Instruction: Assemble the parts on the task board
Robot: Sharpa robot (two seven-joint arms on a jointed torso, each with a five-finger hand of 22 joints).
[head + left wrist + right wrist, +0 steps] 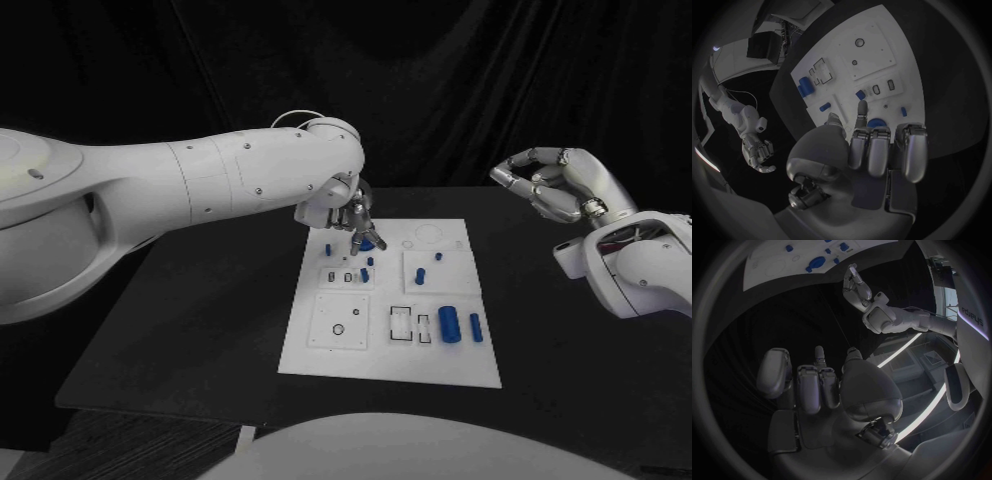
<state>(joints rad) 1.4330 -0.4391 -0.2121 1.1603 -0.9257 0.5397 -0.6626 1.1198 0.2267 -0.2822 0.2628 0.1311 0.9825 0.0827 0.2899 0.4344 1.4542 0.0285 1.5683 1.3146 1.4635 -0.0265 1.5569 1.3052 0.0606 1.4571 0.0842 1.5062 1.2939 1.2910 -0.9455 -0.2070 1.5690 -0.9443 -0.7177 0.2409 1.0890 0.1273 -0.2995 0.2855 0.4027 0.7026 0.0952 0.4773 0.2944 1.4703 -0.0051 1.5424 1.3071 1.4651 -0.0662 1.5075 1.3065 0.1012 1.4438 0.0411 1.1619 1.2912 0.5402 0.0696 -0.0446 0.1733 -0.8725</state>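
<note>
Task board [447, 370] carries blue parts [450, 323] in its recesses. Left hand [346, 215] hovers empty above a round part [368, 243]. Right hand [562, 182] curled, holding nothing.

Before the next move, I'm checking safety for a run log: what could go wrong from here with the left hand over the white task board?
1. The silver left hand has its fingertips well above a round blue part on the white task board; a slip on the way down may knock it away.
2. Small blue pegs stand close beside it and could get brushed.
3. The curled right hand hangs off the board, so nothing steadies the plate.
</note>
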